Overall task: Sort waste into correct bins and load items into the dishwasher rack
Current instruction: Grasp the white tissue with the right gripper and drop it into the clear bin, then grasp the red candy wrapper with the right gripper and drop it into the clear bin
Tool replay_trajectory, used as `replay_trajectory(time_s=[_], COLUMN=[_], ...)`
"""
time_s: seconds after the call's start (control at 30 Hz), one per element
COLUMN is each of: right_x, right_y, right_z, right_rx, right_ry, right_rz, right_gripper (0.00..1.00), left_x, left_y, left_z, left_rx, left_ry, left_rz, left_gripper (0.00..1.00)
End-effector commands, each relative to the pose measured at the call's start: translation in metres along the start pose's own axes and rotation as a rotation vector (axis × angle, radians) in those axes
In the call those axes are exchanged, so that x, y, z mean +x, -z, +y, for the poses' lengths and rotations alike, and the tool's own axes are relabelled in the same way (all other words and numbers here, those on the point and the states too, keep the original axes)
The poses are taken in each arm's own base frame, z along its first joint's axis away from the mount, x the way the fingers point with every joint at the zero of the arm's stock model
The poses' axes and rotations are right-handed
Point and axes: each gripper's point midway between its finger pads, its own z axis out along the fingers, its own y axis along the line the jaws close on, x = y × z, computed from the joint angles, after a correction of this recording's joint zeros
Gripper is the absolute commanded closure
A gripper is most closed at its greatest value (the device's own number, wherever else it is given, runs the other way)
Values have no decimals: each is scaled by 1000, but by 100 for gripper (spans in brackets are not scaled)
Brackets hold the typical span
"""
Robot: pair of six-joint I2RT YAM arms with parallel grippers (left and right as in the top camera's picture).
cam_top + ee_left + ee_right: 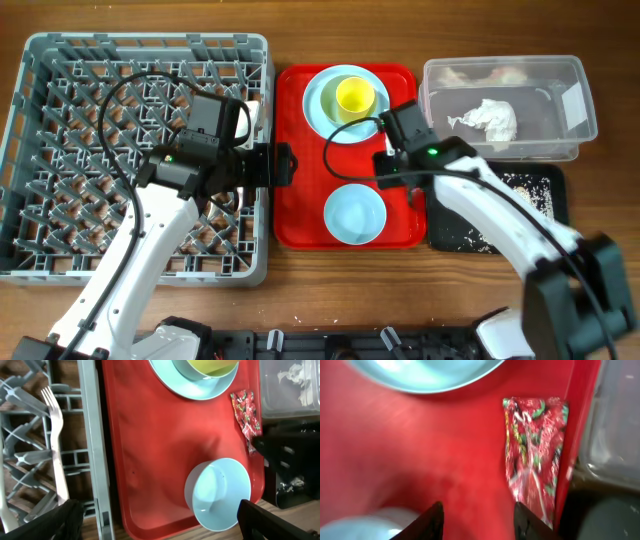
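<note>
Dishwasher rack (145, 40) is noted at far left, a white fork (56, 440) already lodged among its pegs. Left pincer (282, 165) is held over the rack's right rim, spread to its widest, nothing gripped or touched. On the red tray (300, 200), the right pincer (479, 521) is seen low over the right-hand rim, jaws about half spread, nothing pinched between them. The snack wrapper (535, 455) is found flat on the tray at roughly 1 o'clock from that pincer in the right wrist view, long axis running 12 to 6 alongside the rim; its near end lies at the right-hand fingertip (526, 517), contact not determinable. The right arm is judged much the nearer; a short shift toward 1 o'clock is judged needed so the jaws straddle the wrapper's narrow width. In the overhead view the clear tub (505, 62) is logged at 2 o'clock from the right pincer, the black tray (540, 190) at 4 o'clock.
</note>
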Motion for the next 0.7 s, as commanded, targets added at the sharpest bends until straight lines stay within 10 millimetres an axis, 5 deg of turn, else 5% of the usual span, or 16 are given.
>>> replay_trajectory(time_s=[0.0, 0.17, 0.37, 0.5, 0.67], right_x=[7, 23, 36, 28, -7], right_y=[-32, -45, -43, -30, 7], right_z=[-22, -13, 24, 15, -28], right_rx=[146, 97, -116, -70, 165], right_ry=[-55, -48, -58, -49, -64], right_rz=[33, 108, 184, 147, -45], right_gripper=[54, 55, 49, 54, 92], left_x=[-6, -6, -6, -6, -6], left_y=[5, 5, 5, 5, 5], left_z=[-3, -3, -3, -3, -3], left_rx=[12, 12, 12, 12, 12], left_ry=[5, 5, 5, 5, 5], left_rz=[-21, -21, -21, -21, -21], left_gripper=[0, 0, 0, 0, 0])
